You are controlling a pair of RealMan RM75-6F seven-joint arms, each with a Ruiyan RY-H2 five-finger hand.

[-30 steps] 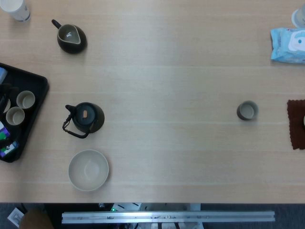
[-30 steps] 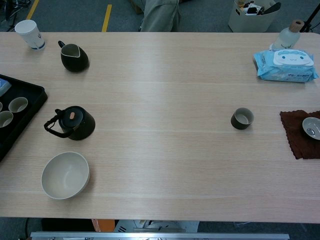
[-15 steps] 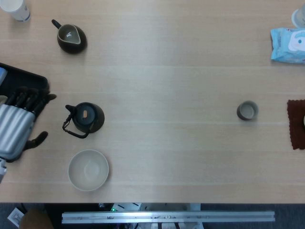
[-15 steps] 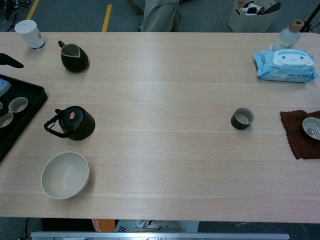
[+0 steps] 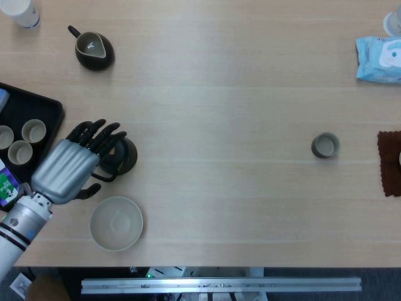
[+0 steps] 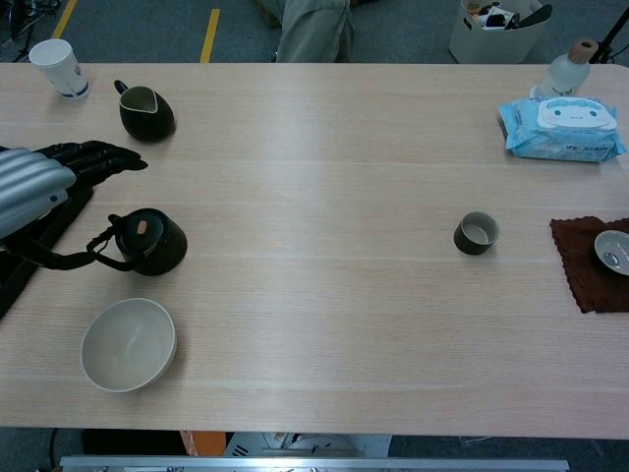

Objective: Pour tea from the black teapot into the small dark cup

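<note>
Pale wood-grain surface [image 5: 225,94]: carries all items listed below.

Black rectangular tray [image 5: 44,106]: at the left edge, holding small pale cups [image 5: 33,130].

Left hand [image 5: 72,164], silver-backed with black fingers [image 5: 100,132]: hovers over the handle side of the black teapot; fingers spread apart, grasping nothing. In the chest view the fingers reach above and behind the pot and the thumb lies low beside its handle; contact cannot be confirmed.

Light blue pack of wet wipes [image 6: 560,128]: far right corner, a pale bottle [image 6: 568,69] just behind it.

Cream ceramic bowl [image 5: 116,223]: near the front edge, just in front of the teapot, apart from it.

Black round teapot [image 6: 147,240]: left part of the surface, upright, lid on, between the bowl and the dark pitcher.

Dark brown cloth [image 6: 588,262]: right edge, a small grey dish [image 6: 613,251] on it.

Dark round pitcher with pale lining [image 5: 94,49]: far left, behind the teapot.

White paper cup [image 6: 58,67]: far left corner.

Small dark cup [image 5: 325,145]: right part of the surface, upright, well apart from the teapot, open wood between them.
</note>
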